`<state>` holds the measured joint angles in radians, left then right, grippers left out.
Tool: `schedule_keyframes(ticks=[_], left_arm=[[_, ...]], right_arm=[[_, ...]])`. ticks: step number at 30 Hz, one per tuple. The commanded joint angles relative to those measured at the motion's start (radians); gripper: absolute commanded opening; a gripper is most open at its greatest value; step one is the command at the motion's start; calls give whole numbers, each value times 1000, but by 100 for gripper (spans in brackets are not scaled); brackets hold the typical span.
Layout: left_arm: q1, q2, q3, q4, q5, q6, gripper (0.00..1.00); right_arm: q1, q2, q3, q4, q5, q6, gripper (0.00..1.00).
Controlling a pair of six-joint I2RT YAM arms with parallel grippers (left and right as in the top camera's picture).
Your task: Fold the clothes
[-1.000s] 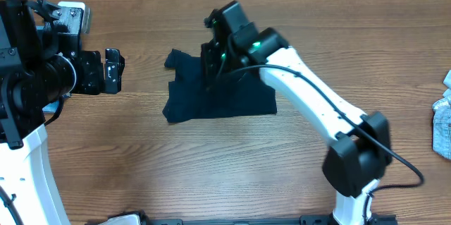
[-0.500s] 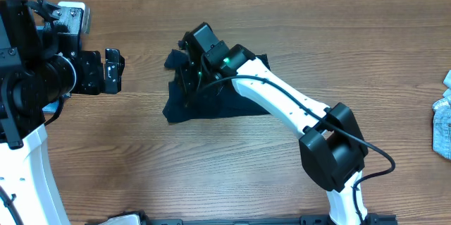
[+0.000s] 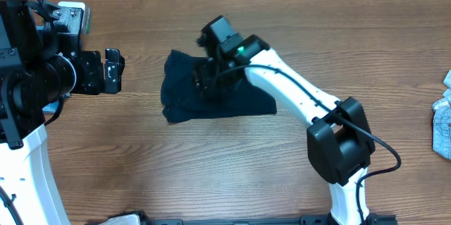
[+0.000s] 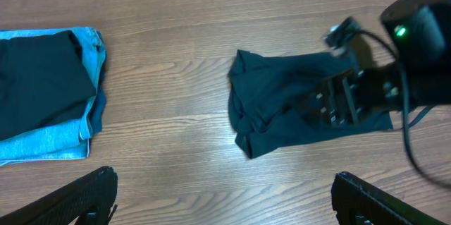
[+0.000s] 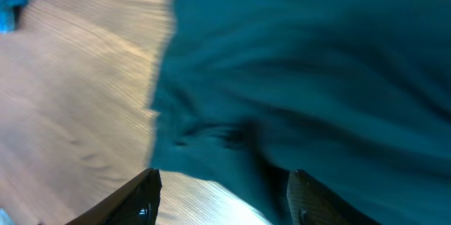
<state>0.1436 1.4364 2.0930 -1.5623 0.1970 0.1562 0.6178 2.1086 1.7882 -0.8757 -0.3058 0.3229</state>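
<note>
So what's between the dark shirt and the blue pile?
Only bare wooden table, between the dark shirt and the blue pile; the left wrist view shows it.

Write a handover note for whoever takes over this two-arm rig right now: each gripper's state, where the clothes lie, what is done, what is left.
Left gripper: open, empty, at the left of the table.
Right gripper: open, low over the navy shirt; nothing seems gripped, though the wrist view is blurred.
Clothes: the shirt lies mid-table, bunched, with uneven edges. A folded stack of dark and light blue pieces sits near the left arm. A crumpled denim piece is at the right edge.
Done: the stack looks folded.
Left: tidy the shirt's fold, then fold the denim piece.
</note>
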Motion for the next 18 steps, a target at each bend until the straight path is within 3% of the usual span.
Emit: schedule_keyframes(ticks=[1,5,18], left_arm=[[-4,2,2,3,-6,-14,100],[-4,2,2,3,-6,-14,100],[-4,2,2,3,-6,-14,100]], right_arm=[[-39,0,3,-36,11,-42,66],[-29,32,-8,-32,-45,-115,67],[29,126,-9,-62,-74,-123,61]])
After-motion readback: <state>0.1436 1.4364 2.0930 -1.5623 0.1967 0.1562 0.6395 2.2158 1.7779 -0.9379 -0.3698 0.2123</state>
